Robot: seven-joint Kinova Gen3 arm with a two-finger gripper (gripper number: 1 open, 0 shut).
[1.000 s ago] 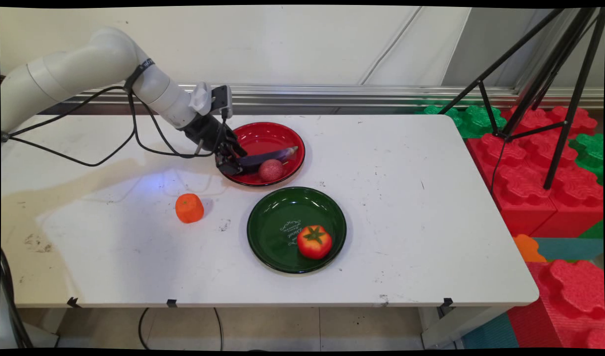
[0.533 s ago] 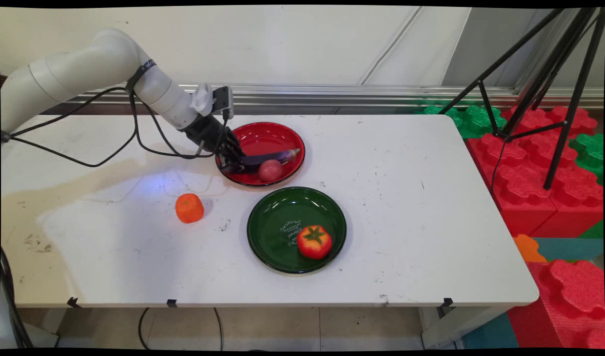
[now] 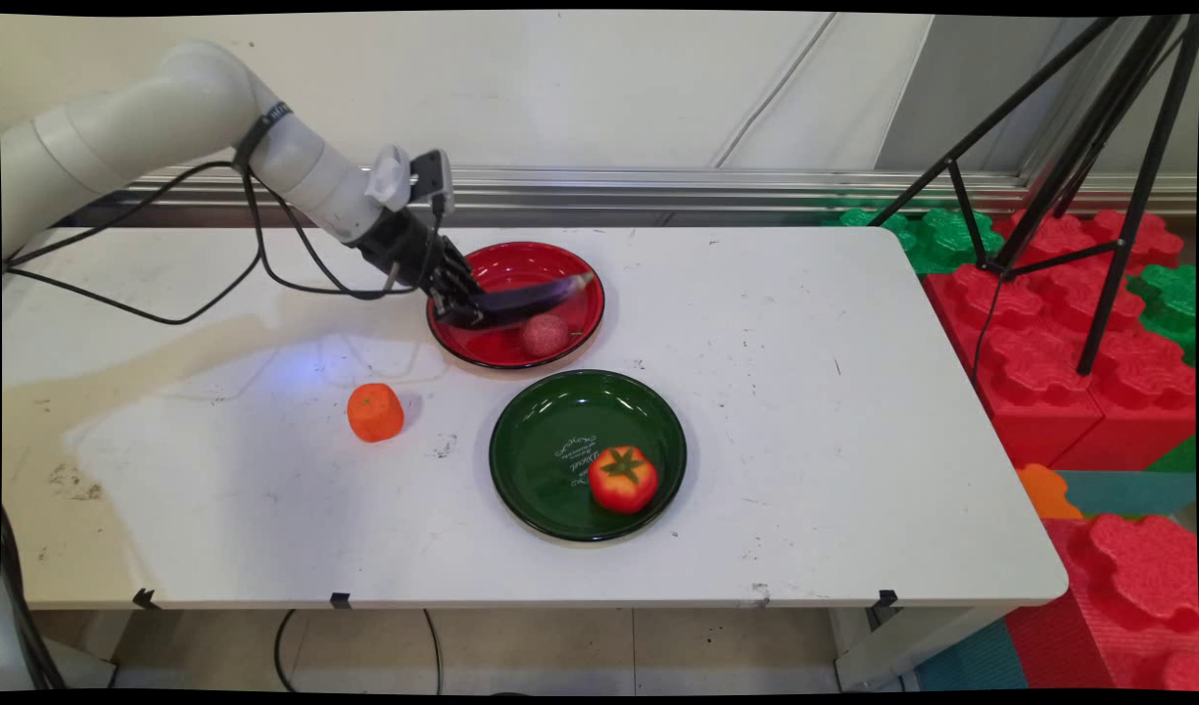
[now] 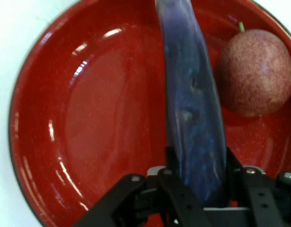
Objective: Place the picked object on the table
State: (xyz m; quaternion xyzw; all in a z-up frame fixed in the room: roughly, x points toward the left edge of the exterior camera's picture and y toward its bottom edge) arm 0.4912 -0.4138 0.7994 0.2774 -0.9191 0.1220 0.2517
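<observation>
- Lifting is what has changed: a second ago the purple eggplant point(image 3: 531, 299) lay low in the red plate point(image 3: 560, 257), and now its free end tilts up over the far rim, so it has come off the plate's floor.
- Well to the pincer's left and nearer the camera, the orange fruit point(image 3: 375, 412) sits on the bench point(image 3: 805, 392) where it sat before.
- At the plate's left edge, the pincer point(image 3: 465, 311) is closed on the eggplant's near end; the hand view shows the eggplant point(image 4: 195, 137) clamped between the fingers point(image 4: 173, 163), running straight out ahead of the pincer point(image 4: 198, 177).
- Just nearer the camera than the eggplant, the round pink fruit point(image 4: 253, 72) rests in the red plate point(image 4: 51, 123), apart from it now.
- Further right and nearer, the green plate point(image 3: 536, 446) carries the tomato point(image 3: 623, 478), unmoved.
</observation>
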